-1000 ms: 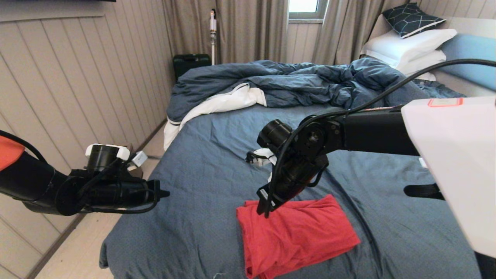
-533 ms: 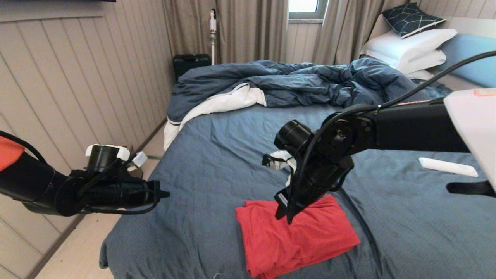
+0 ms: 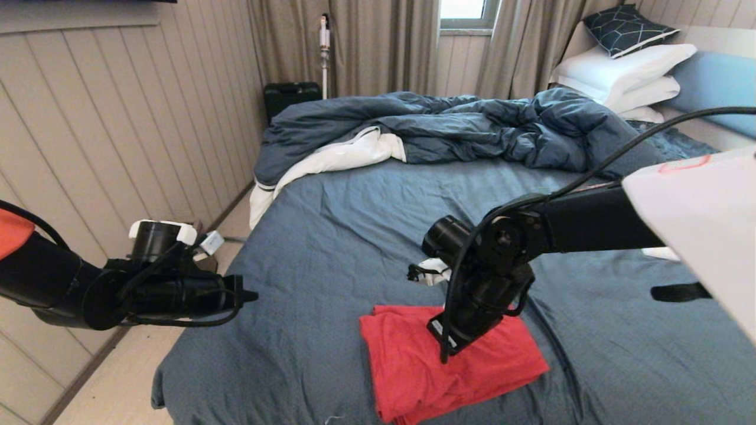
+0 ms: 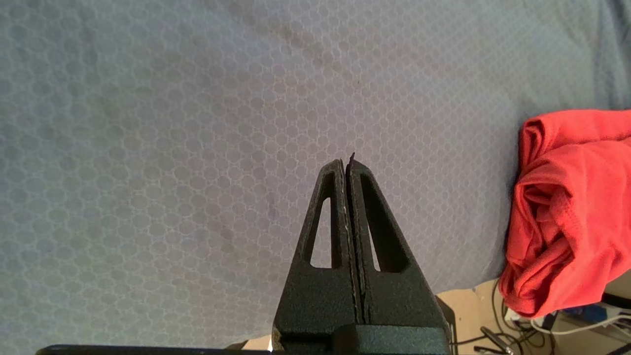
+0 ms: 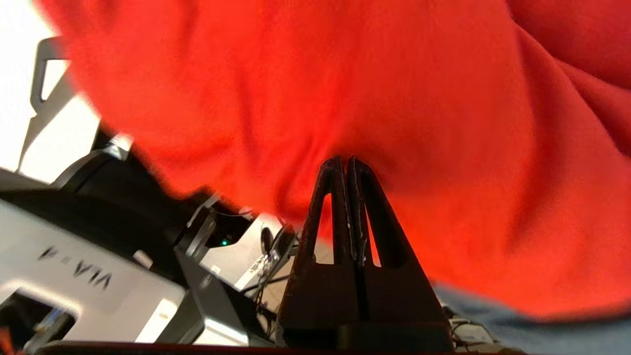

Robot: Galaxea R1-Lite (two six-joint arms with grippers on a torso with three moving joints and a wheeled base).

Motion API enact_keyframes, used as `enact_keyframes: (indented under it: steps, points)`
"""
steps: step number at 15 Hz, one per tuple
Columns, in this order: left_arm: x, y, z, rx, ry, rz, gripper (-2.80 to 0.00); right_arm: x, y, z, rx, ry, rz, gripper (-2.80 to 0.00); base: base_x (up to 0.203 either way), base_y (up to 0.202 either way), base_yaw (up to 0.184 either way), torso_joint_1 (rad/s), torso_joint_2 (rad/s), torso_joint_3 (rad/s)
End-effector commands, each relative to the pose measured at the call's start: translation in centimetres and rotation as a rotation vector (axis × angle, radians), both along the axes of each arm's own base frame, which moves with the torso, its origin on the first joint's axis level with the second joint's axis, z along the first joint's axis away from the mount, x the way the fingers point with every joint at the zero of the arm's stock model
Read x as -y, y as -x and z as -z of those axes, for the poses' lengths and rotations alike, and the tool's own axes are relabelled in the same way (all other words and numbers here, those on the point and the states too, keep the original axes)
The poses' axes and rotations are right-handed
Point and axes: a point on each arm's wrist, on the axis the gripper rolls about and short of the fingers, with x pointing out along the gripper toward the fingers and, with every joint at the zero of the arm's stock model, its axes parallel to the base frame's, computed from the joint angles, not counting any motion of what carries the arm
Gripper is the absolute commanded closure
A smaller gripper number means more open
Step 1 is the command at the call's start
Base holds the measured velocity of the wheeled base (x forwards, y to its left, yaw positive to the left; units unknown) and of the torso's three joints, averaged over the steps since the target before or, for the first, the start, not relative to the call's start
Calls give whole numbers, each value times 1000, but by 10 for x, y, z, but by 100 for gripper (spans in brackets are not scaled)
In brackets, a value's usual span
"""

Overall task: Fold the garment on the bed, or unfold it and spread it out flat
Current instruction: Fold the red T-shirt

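The garment point(image 3: 407, 372) is a red T-shirt lying folded into a rough rectangle on the blue-grey sheet of the bed point(image 3: 331, 236), near the front edge; its chest print is hidden. My right gripper point(image 3: 443, 356) points down with its shut tips on the middle of the folded top layer. In the right wrist view red cloth point(image 5: 443, 123) fills the space past the right gripper point(image 5: 345, 160), and a pinch of it sits between the fingertips. My left gripper point(image 3: 254, 295) hovers shut at the bed's left edge, apart from the shirt point(image 4: 567, 207); in its wrist view the left gripper point(image 4: 346, 161) is over bare sheet.
A rumpled dark blue duvet point(image 3: 449, 124) with white lining covers the far half of the bed. White pillows point(image 3: 626, 74) and a dark patterned cushion point(image 3: 626, 26) lie at the far right. A small white object point(image 3: 658, 254) rests on the sheet beside my right arm. A panelled wall point(image 3: 118, 118) stands to the left.
My right gripper has moved from the shirt's far left corner rightward and down onto the middle of the folded shirt. The left arm has stayed still.
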Motion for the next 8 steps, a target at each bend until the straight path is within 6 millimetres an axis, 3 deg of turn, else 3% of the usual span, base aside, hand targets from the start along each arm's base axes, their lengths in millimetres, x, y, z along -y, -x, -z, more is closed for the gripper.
enact_keyframes:
  steps: [1,5,8]
  points:
    - [1,0,-1,3,3,3,0,-4,-10,29,-59,38,4,0,0,0,0,0,0,0]
    - [0,1,-3,8,4,1,0,-8,-18,56,-92,61,8,0,0,0,0,0,0,0]
    - [0,4,-4,9,5,3,0,-7,-16,39,-53,36,30,0,0,0,0,0,0,0]
